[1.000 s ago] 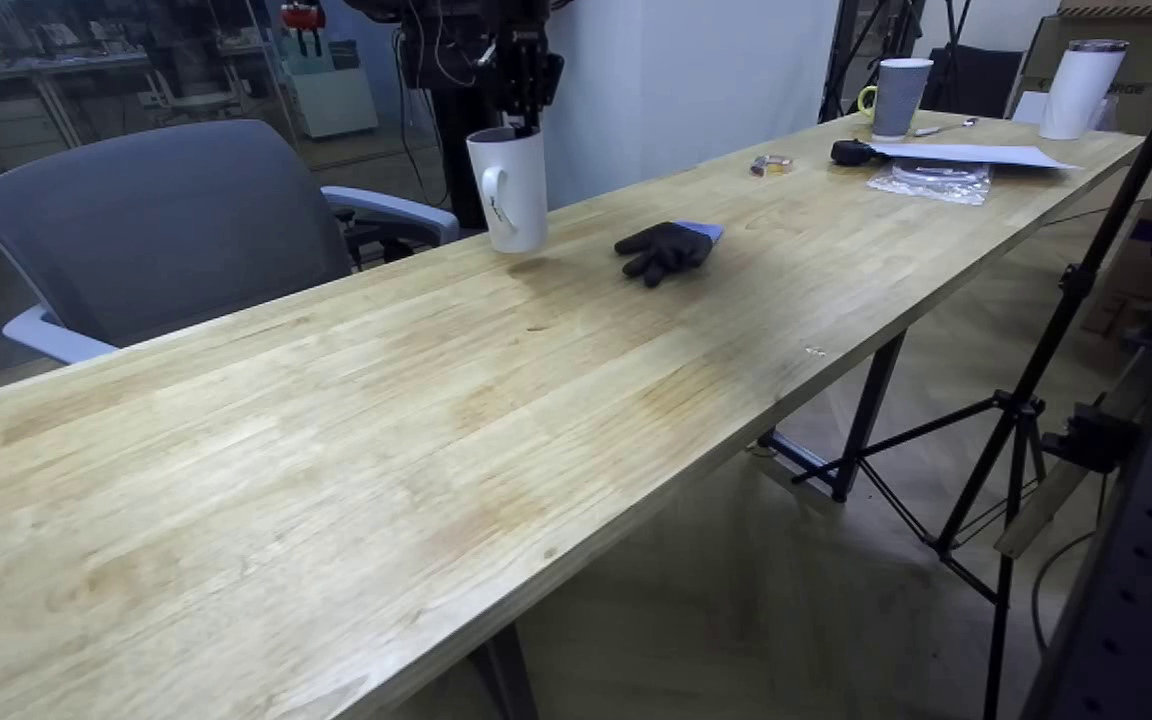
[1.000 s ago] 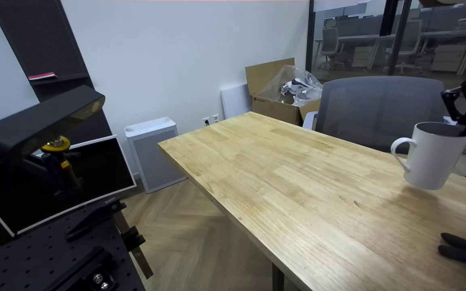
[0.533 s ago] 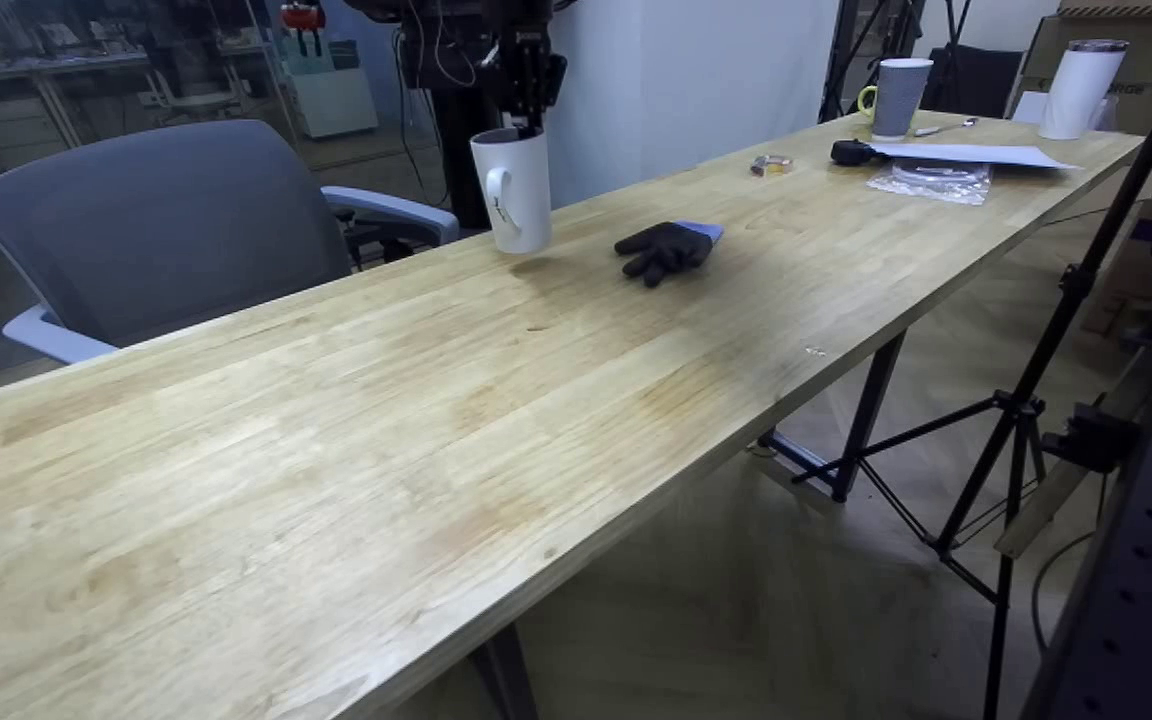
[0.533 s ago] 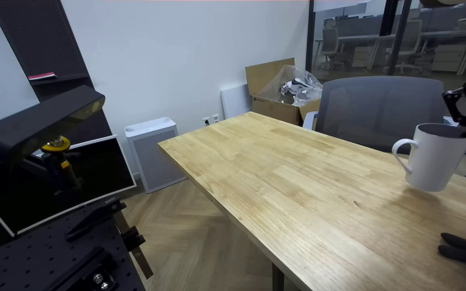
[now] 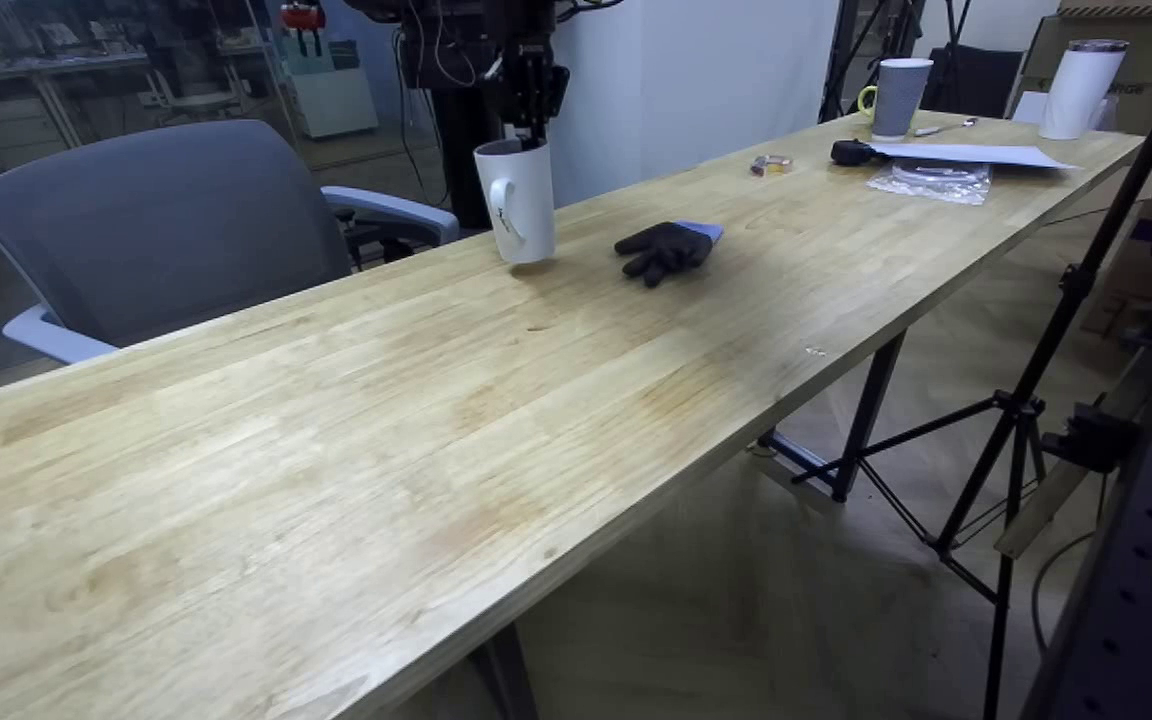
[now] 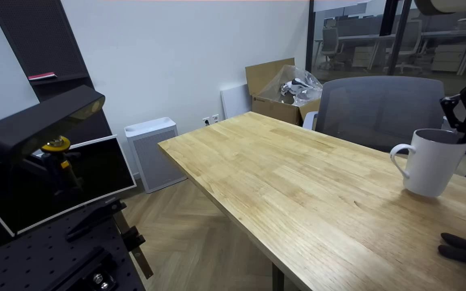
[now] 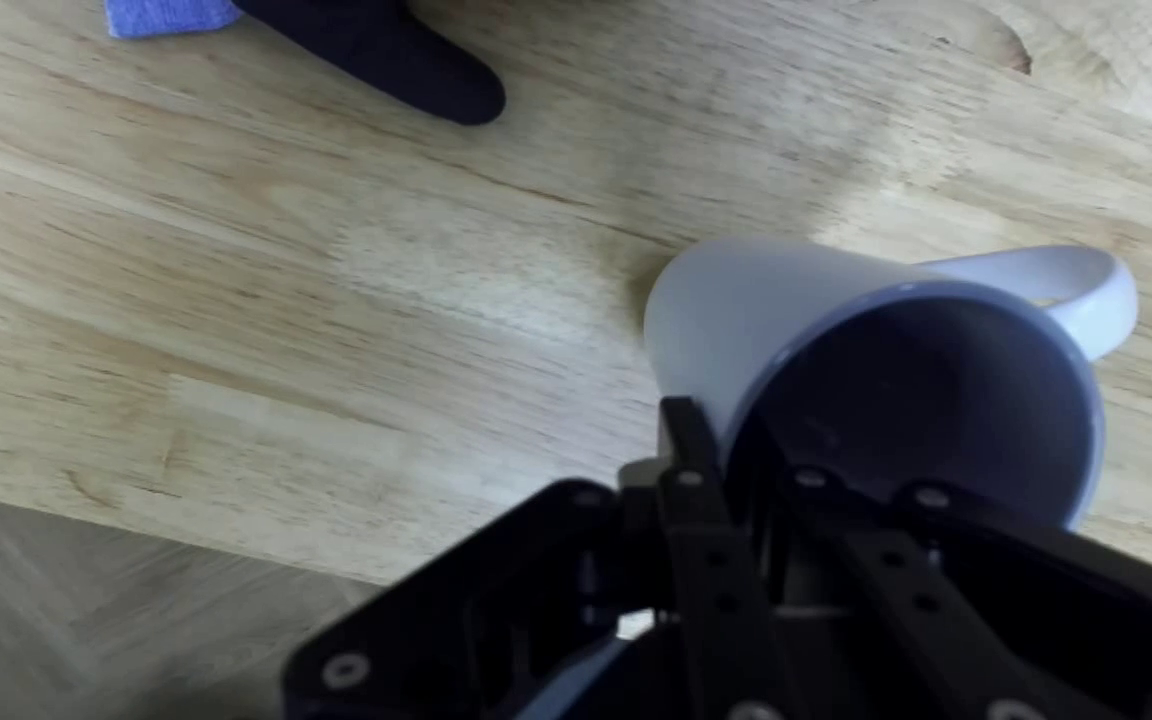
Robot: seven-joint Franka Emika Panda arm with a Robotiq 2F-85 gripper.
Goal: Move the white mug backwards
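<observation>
The tall white mug (image 5: 519,205) is held close to the tabletop (image 5: 386,420) at its far edge, slightly tilted. In an exterior view the mug (image 6: 434,165) shows its handle pointing left. I cannot tell whether its base touches the wood. My gripper (image 5: 530,138) is shut on the mug's rim from above. In the wrist view the gripper (image 7: 721,440) has one finger outside the wall and one inside the mug (image 7: 726,310); the inner fingertip is hidden in the dark interior.
A black and blue glove (image 5: 669,250) lies beside the mug and also shows in the wrist view (image 7: 386,55). A grey cup (image 5: 901,100), papers (image 5: 971,153) and a white tumbler (image 5: 1083,92) stand farther along the table. A chair (image 5: 166,230) stands at the edge.
The mug and gripper have moved down, bringing the mug's base closer to the tabletop and its shadow. The grip on the rim stays the same.
</observation>
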